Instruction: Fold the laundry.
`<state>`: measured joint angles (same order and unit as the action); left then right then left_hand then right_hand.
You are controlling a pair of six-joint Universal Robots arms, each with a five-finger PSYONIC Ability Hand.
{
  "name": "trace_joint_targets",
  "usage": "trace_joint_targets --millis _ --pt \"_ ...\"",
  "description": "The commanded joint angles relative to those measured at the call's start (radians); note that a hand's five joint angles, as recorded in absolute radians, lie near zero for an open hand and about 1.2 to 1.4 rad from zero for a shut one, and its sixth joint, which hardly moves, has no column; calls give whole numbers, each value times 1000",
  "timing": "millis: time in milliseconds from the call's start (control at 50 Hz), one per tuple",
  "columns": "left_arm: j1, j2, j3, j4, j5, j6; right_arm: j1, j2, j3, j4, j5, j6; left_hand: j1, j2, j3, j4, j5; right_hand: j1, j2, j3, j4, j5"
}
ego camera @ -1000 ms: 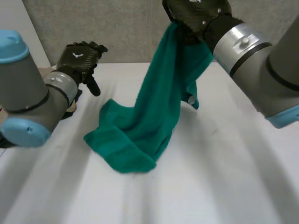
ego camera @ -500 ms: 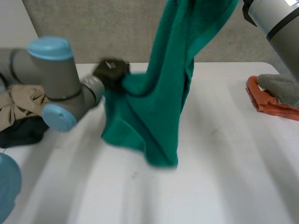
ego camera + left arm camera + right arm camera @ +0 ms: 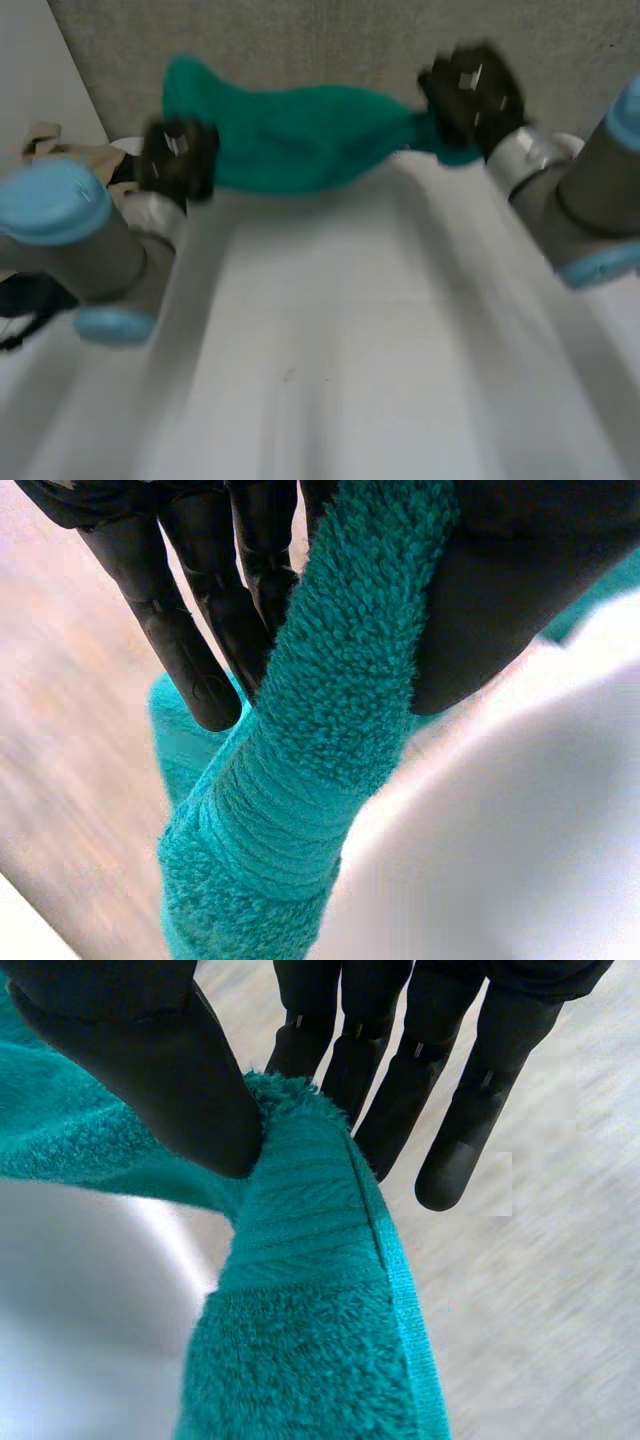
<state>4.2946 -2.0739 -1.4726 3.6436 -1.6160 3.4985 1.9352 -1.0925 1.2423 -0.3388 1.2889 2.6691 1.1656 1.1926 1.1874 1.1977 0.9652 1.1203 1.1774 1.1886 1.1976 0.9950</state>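
The green towel point(image 3: 300, 140) is stretched out between the two hands, over the far side of the white table point(image 3: 330, 340). The left hand point(image 3: 178, 160) has the towel's left end. The right hand point(image 3: 472, 92) has its right end. I cannot tell if the towel's low edge touches the table.

Seen from the left wrist, the thumb point(image 3: 500, 590) squeezes a thick roll of towel against the fingers point(image 3: 190, 630). Those fingers are almost straight and lie behind the cloth.

Seen from the right wrist, the thumb point(image 3: 150, 1060) pinches the towel's sewn edge against the straight fingers point(image 3: 450, 1080). The rest of the towel hangs away below the pinch.

On the left, beside the left arm point(image 3: 70, 230), lie a tan cloth point(image 3: 40, 135) and a dark cloth point(image 3: 25, 295).
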Motion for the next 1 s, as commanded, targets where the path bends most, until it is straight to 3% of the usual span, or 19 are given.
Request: trace_joint_targets --millis 20,80,100,180,380,540,620,820,1000 --pt "-9 -71 -143 -83 -19 60 -12 82 183 12 6 -151 -58 -85 -80 -90 -32 276 219 208 199 227" --pt "-9 -34 -153 -176 -39 71 -33 91 207 33 21 -199 -350 -377 -371 -382 -324 276 219 208 199 227" --pt "-9 3 -152 -241 -48 70 -39 91 212 43 24 -207 -562 -590 -584 -595 -537 276 219 208 199 227" --pt "-6 83 -121 -386 -33 74 -47 82 218 75 27 -195 -884 -911 -906 -916 -858 276 219 208 199 227" --pt "111 51 118 -681 122 68 -41 37 276 90 23 -150 -788 -815 -810 -820 -762 276 219 208 199 227" --pt "163 -115 333 -936 148 68 -58 37 284 87 26 -155 -670 -697 -692 -703 -644 276 219 208 199 227" --pt "165 -169 368 -959 148 73 -62 37 283 92 24 -155 -673 -700 -695 -705 -647 276 219 208 199 227" --pt "149 -256 445 -807 232 82 -67 39 286 96 27 -160 -615 -642 -637 -647 -589 276 219 208 199 227" --pt "140 -339 554 -836 232 129 -76 43 284 98 27 -178 -594 -621 -616 -626 -568 276 219 208 199 227"
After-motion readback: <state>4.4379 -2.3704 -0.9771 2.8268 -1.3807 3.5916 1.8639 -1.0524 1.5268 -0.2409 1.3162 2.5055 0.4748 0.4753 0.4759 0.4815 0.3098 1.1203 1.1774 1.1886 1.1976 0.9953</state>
